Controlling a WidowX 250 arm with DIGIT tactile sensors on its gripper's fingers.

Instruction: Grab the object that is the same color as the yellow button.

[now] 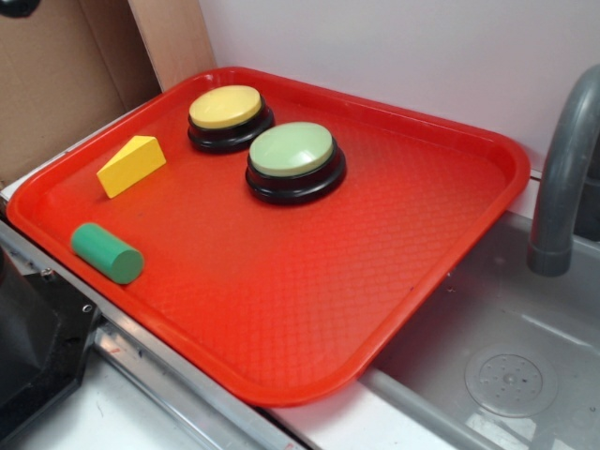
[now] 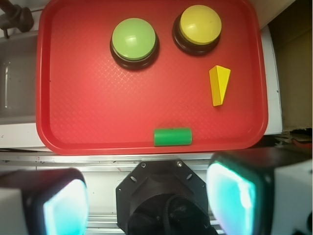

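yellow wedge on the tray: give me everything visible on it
The yellow wedge is a small solid block shaped like a cheese slice, matte, plain yellow, looking like painted wood or plastic. It lies flat on the red tray, untouched, near the tray's edge. The yellow button sits closest, the green cylinder on its other side. The gripper is open, well short of it.

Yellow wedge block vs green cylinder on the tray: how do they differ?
Colour: the yellow wedge block matches the yellow button; the green cylinder is a much deeper green than the pale green button.
Shape: the wedge has flat faces and a tapering point; the cylinder is round, lying on its side.
Place: the cylinder lies by the red tray rim; the wedge is nearer the buttons.
Shared: both small, solid, untouched.
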